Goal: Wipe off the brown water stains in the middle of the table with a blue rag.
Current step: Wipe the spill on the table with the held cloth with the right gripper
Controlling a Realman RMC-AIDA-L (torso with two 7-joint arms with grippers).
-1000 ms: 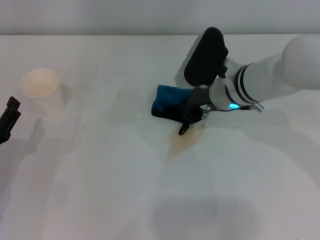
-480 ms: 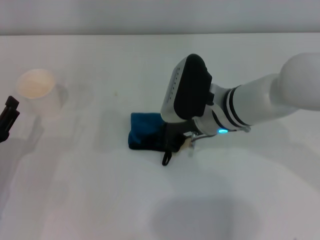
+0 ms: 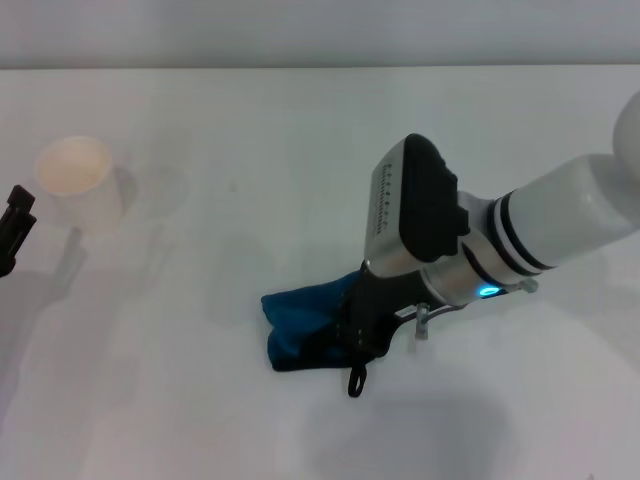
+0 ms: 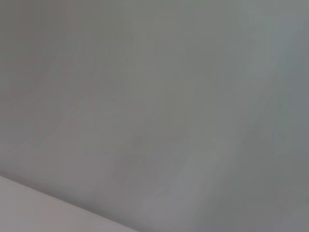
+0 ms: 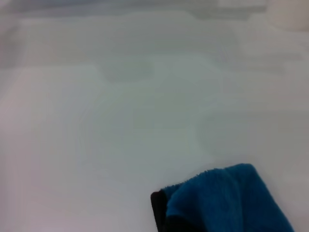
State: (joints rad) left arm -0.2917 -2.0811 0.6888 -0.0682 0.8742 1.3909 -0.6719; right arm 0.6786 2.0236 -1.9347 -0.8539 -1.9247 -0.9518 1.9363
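I have the right gripper (image 3: 362, 335) pinching the blue rag (image 3: 305, 325) against the table (image 3: 200, 400), no brown stain visible, so wiping looks nearly done; the left gripper's (image 3: 14, 225) fingers I can't tell.

A bare test bench, likely a lab; plain white table (image 3: 200, 420) against a blank wall (image 3: 200, 30).

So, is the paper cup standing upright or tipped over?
Upright: the paper cup stands on the table, its round open mouth facing up.
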